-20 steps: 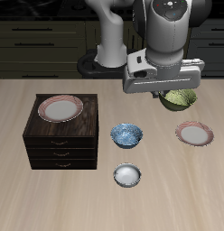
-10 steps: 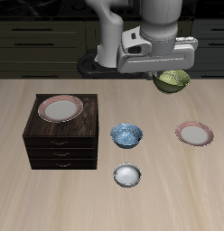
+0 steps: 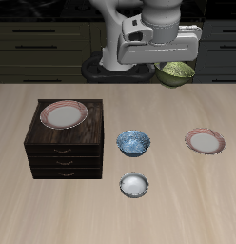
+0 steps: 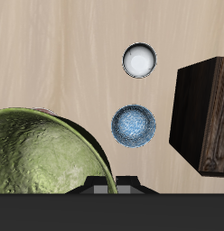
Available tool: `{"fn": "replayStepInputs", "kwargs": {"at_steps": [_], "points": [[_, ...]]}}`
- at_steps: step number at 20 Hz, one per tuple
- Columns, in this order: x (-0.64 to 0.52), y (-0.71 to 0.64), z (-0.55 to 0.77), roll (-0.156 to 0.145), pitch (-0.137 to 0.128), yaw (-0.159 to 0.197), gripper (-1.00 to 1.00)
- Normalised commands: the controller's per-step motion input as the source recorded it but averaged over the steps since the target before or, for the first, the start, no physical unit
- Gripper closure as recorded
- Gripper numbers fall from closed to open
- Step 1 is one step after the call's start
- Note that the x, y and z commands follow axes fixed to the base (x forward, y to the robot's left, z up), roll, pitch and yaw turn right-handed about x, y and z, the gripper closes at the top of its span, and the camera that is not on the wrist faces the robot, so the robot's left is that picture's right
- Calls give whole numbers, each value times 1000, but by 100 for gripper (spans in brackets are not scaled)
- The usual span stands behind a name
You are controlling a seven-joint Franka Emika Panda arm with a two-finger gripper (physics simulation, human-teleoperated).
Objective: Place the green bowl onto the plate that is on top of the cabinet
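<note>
Carrying step in hand, by the look of it: green bowl (image 3: 175, 72) up in the air, well clear of the table (image 3: 186, 191), hanging just under the gripper (image 3: 173, 67) toward the back of the scene. Jaws themselves visible in the wrist view, closed; clamped on the bowl's rim, judging from the bowl riding aloft with nothing else under it. In the wrist view, green bowl (image 4: 46, 153) filling much of the frame close to the camera, mottled inside facing outward. Cabinet (image 3: 66, 143) standing across the table from the bowl, with the plate (image 3: 64, 115) lying flat on its top, bare. A second plate (image 3: 205, 142) resting on the table, in front and to the right of the carried bowl, not the target. Blue bowl (image 3: 135, 143) and white bowl (image 3: 134, 184) sitting between the two plates, nearer the front edge. Next move, probably: a sideways sweep across to above the cabinet, keeping height enough to clear its top edge, then centring over the plate there, lowering until seated inside the red rim, and only then releasing. Main risks: an off-centre drop near the cabinet's edge, or a tilted bowl sliding off the plate.
</note>
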Motion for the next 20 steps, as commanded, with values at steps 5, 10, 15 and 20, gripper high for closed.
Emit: {"fn": "replayStepInputs", "kwargs": {"at_steps": [5, 10, 15, 20], "points": [[-41, -95, 97, 12, -2, -6, 100], [-65, -264, 118, -13, -3, -8, 100], [-13, -340, 176, -12, -27, -9, 100], [32, -397, 65, -13, 4, 0, 100]]}}
